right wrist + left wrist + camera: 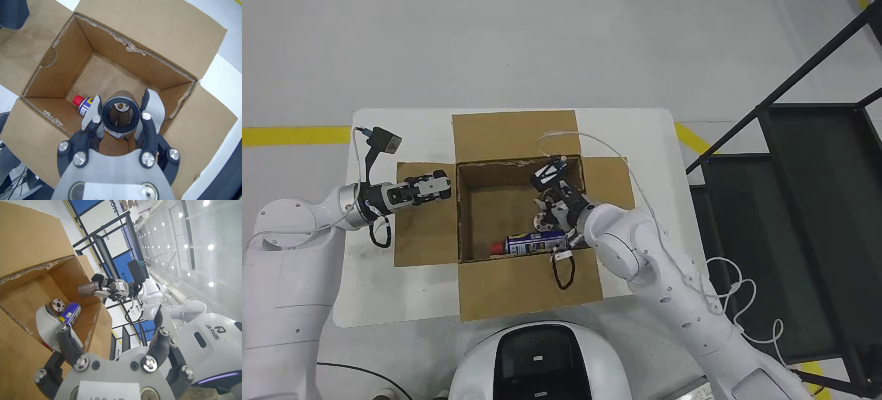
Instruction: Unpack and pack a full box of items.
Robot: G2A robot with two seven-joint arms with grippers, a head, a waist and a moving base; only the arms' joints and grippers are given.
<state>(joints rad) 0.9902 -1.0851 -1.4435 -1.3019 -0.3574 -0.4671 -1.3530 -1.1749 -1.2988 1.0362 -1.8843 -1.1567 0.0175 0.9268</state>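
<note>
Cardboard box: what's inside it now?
A spray can lying flat, a small metal flange beside it, and the right gripper holding a metal sleeve above them. Anything under the sleeve is covered.

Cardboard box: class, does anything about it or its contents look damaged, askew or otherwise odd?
Yes. The cardboard box has torn, ragged rim edges where its flaps fold out, with paper shreds hanging loose. The spray can inside lies on its side rather than upright.

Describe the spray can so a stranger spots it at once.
Find the open cardboard box on the table. On its floor, by the wall nearest the robot, lies the spray can on its side. Its blue body and red cap stand out; the disc beside it is bare metal.
</note>
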